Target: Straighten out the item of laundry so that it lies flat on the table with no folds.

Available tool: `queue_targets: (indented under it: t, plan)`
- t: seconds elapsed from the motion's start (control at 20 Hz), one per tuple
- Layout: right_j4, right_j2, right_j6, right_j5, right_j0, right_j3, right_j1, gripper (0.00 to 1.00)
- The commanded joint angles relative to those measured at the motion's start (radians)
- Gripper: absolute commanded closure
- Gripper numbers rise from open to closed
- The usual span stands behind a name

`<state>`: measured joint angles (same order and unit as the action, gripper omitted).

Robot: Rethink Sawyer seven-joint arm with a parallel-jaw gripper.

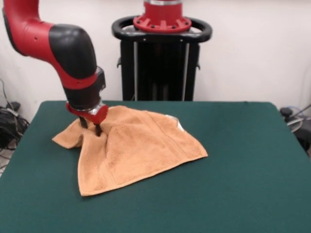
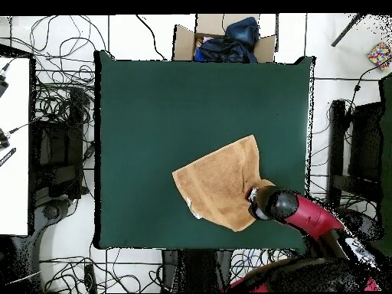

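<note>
The item of laundry [image 1: 141,148] is an orange-tan towel lying left of centre on the green table [image 1: 243,170]. It is rumpled, and its far left part is drawn up into a peak with creases running down from it. My gripper [image 1: 91,127] stands in that peak with cloth between its two dark fingers [image 1: 98,129], shut on it. A bit of white shows at the towel's far right edge [image 1: 180,125]. In the overhead view the towel [image 2: 218,184] lies near the table's [image 2: 153,115] lower right, and the arm's head [image 2: 277,205] covers the gripper and one towel corner.
The black pedestal [image 1: 160,63] stands behind the table's far edge. Beyond the opposite edge, the overhead view shows a cardboard box of dark clothes [image 2: 226,38]. Cables [image 2: 61,107] lie on the floor to the left. Green table surface stretches right of the towel in the front view.
</note>
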<state>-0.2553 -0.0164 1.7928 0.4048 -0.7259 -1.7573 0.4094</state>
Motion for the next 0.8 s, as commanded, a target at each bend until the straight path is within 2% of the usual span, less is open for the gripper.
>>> queue_targets:
  t: [0.05,0.15,0.4,0.45,0.65,0.8]
  plan:
    - [-0.095,0.004,0.197,-0.288,0.129,-0.228,-0.127,0.0]
    - [-0.091,0.038,0.212,-0.333,0.188,-0.207,-0.09,0.0]
    - [-0.046,0.065,0.189,-0.365,0.271,-0.183,0.022,0.0]
    - [-0.027,0.055,0.182,-0.363,0.272,-0.16,0.016,0.0]
    - [0.048,0.086,0.187,-0.316,0.341,-0.071,0.002,0.0]
    - [0.09,0.084,0.177,-0.222,0.356,-0.03,0.027,0.0]
